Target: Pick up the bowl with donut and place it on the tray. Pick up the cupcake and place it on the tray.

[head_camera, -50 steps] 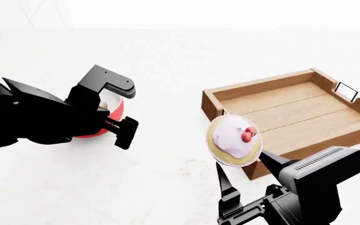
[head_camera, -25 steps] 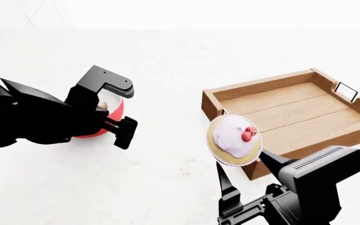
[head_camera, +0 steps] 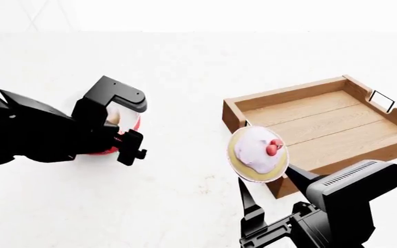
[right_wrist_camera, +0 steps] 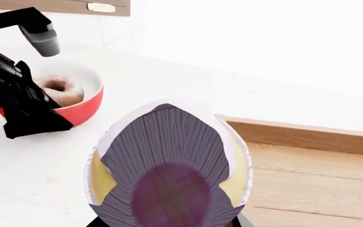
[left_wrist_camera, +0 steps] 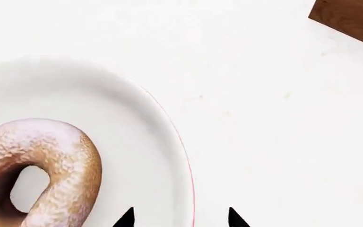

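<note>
The red bowl [head_camera: 135, 124] with its white inside [left_wrist_camera: 118, 142] sits on the white table and holds the brown glazed donut [left_wrist_camera: 49, 165]. My left gripper [left_wrist_camera: 180, 220] is open. One fingertip is inside the bowl's rim [left_wrist_camera: 191, 198] and the other is outside it. In the head view my left gripper [head_camera: 121, 133] hides most of the bowl. My right gripper [head_camera: 268, 178] is shut on the cupcake [head_camera: 257, 153], held tipped on its side above the table beside the near left corner of the wooden tray [head_camera: 234, 111]. Its lilac wrapper [right_wrist_camera: 168, 170] fills the lower middle of the right wrist view.
The tray's inside [head_camera: 322, 124] holds nothing, and a thin metal handle [head_camera: 381, 101] shows at its far end. The bowl [right_wrist_camera: 74, 111], donut [right_wrist_camera: 58, 90] and left arm [right_wrist_camera: 14, 92] show in the right wrist view. White table surrounds everything.
My left gripper has shifted slightly down and closer over the bowl's rim. The right arm and cupcake have not moved.
</note>
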Controlling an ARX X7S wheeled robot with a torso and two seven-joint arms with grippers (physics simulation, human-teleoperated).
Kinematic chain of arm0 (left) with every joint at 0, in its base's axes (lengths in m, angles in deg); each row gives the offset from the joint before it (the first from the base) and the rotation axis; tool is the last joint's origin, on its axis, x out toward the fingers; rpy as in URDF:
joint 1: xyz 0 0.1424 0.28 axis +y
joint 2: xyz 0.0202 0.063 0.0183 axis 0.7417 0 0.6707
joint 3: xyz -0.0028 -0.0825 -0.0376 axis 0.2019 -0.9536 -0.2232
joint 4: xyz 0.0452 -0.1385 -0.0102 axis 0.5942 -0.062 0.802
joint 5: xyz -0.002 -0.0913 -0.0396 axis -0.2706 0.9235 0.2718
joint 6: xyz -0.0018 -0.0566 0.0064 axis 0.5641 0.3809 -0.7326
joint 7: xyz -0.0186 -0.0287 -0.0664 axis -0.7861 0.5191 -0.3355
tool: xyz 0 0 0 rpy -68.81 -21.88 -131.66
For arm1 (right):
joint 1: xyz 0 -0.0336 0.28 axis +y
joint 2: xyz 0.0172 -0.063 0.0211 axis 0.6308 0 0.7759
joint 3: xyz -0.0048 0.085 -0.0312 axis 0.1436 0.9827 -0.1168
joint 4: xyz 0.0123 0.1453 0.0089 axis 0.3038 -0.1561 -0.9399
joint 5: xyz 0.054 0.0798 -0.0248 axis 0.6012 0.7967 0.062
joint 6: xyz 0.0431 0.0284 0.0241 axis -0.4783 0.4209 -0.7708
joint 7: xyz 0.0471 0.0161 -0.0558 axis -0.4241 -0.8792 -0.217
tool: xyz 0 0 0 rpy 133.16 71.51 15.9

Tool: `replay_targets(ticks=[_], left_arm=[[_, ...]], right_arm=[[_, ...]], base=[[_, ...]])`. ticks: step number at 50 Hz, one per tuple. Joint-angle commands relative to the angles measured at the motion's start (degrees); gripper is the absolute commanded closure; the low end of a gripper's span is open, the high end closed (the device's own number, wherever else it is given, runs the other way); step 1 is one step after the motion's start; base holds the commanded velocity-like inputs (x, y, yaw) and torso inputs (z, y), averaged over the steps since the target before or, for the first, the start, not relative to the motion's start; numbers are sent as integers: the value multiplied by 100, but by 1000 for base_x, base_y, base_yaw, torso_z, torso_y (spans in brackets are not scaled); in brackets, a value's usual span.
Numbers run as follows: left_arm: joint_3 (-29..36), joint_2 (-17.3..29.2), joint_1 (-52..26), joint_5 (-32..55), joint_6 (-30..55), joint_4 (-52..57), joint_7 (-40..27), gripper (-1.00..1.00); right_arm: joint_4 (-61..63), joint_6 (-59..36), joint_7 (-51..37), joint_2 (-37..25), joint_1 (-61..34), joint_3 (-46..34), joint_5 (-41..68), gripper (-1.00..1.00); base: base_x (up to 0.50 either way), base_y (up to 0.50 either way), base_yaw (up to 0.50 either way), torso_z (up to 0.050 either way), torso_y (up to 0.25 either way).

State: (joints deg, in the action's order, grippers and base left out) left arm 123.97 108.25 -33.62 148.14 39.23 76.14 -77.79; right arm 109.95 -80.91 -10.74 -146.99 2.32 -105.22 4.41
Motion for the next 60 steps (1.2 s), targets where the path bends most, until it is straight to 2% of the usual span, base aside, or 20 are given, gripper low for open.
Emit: replay_targets(ticks=[1, 24, 37, 60], left_arm=[[166, -20, 196, 346, -51, 30, 64, 100], [331, 119, 82, 225, -36, 258, 94, 100], [258, 142, -894, 308, 367, 848, -103, 100], [1014, 48, -1614, -594, 208, 1305, 466, 100]], right_arm=[[4, -73, 28, -1, -8, 59, -117, 100], [-32, -49, 37, 17, 23, 68, -157, 100], [-68, 114, 56, -56, 18, 158, -155, 100], [15, 45, -10, -102, -206, 320, 41, 100]], base=[[0, 0, -3, 0, 0], [0, 0, 0, 0, 0], [0, 0, 0, 0, 0], [0, 0, 0, 0, 0]])
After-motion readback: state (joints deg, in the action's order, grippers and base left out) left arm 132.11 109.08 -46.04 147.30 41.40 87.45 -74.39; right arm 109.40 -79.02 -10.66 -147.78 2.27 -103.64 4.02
